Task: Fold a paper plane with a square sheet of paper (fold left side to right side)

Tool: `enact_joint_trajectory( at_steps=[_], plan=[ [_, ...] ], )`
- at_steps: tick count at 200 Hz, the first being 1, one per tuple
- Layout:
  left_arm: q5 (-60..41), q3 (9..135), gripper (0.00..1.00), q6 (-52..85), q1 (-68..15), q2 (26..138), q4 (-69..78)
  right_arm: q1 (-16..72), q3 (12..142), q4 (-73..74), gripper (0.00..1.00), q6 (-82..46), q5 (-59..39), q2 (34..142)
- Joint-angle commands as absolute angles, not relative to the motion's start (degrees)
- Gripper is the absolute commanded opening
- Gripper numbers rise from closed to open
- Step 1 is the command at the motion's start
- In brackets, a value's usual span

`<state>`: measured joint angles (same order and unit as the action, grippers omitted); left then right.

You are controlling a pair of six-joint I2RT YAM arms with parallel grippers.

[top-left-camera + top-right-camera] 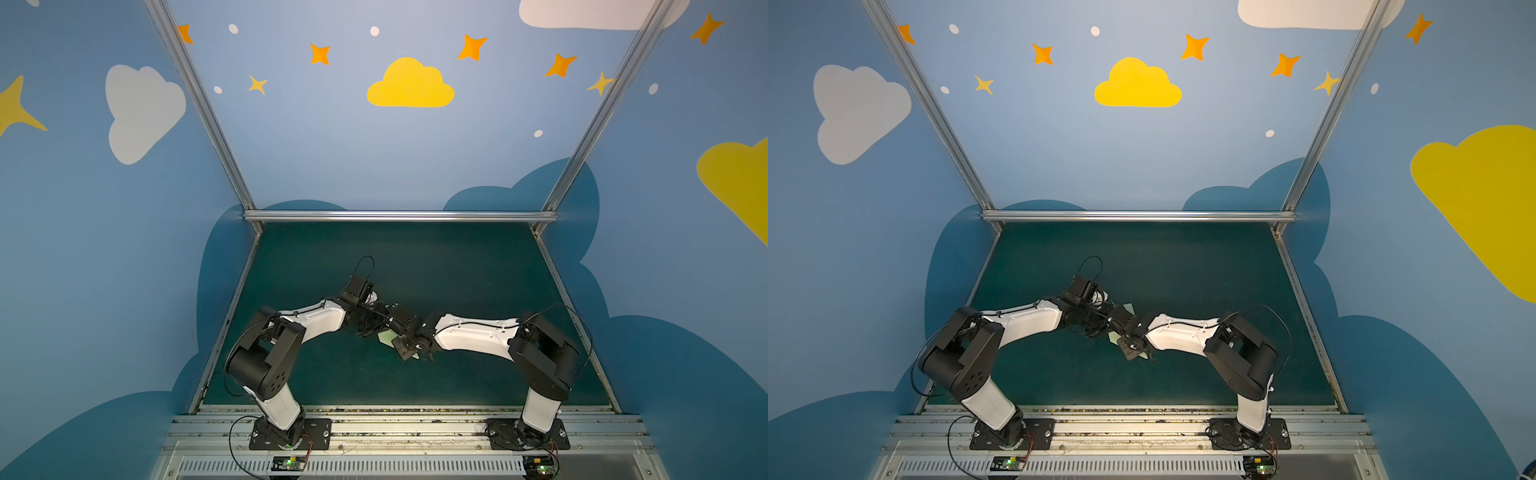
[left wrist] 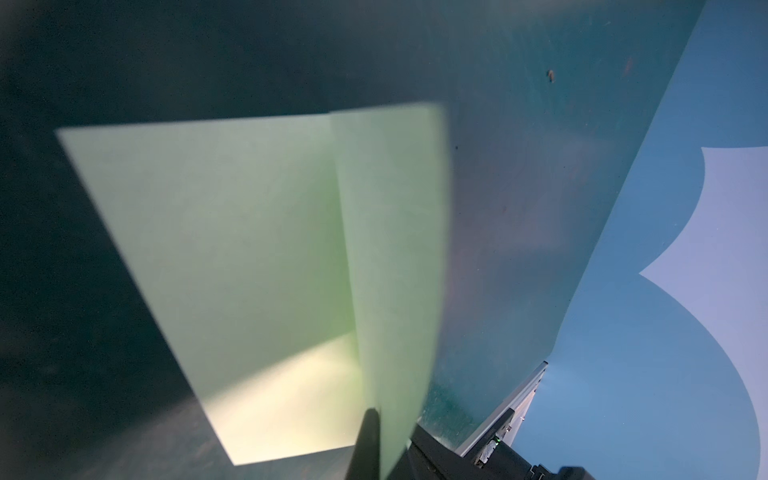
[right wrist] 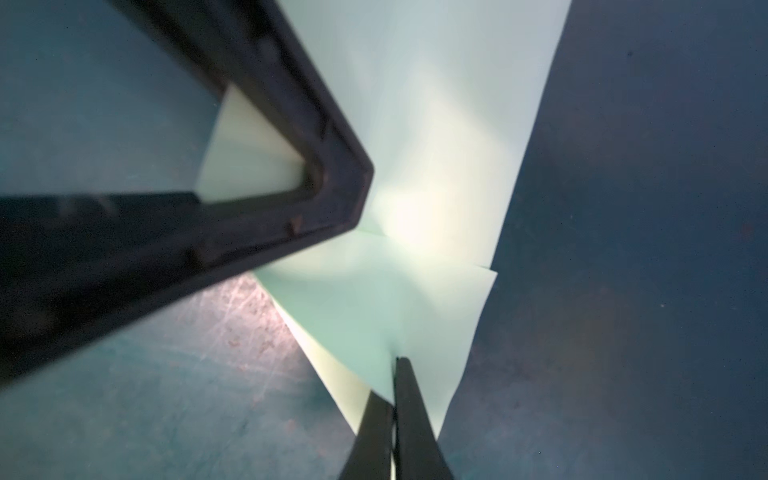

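The square sheet of paper (image 1: 386, 337) is pale green and creased, and lies mid-table under both wrists, mostly hidden in both top views (image 1: 1115, 337). In the left wrist view the sheet (image 2: 232, 257) lies flat with one flap standing up along a crease. That flap runs between the fingers of my left gripper (image 2: 392, 419) and hides the gap between them. My right gripper (image 3: 391, 374) is shut on a folded corner of the paper (image 3: 436, 145), with its fingertips meeting. The left gripper's black body (image 3: 166, 257) crosses that view. No paper plane is in view.
A dark green mat (image 1: 457, 270) covers the table. Aluminium rails run along the back (image 1: 399, 215) and the front (image 1: 415, 428), where both arm bases stand. Blue painted walls close in the left, right and back.
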<state>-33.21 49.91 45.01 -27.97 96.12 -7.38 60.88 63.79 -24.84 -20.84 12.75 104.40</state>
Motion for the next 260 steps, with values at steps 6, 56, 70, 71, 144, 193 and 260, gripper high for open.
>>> enact_joint_trajectory(
  at_steps=[6,56,70,71,144,193,260],
  plan=[
    [-33.26,52.38,0.28,42.6,-26.77,94.28,-10.5,59.99,62.66,-22.95,0.0,-22.15,9.51,104.21],
    [-31.49,52.91,0.54,39.78,-22.82,90.74,-14.83,55.69,58.05,-16.4,0.0,-24.28,-1.82,101.8],
    [-30.4,53.06,0.54,38.49,-22.68,90.11,-16.42,53.86,56.06,-13.81,0.0,-25.49,-5.71,100.97],
    [-30.36,53.03,0.54,38.41,-22.68,90.05,-16.47,53.65,55.93,-13.63,0.0,-25.67,-5.93,100.94],
    [-30.29,52.5,0.15,35.71,-25.52,92.12,-16.31,45.91,49.57,-5.9,0.0,-31.46,-20.06,101.66],
    [-31.44,56.34,0.04,33.85,-29.49,98.28,-16.35,44.8,49.92,-7.84,0.0,-31.49,-21.2,102.7],
    [-32.17,59.16,0.04,33.74,-31.38,103.8,-15.01,44.6,50.03,-8.49,0.0,-31.33,-21.09,102.92]
  ],
)
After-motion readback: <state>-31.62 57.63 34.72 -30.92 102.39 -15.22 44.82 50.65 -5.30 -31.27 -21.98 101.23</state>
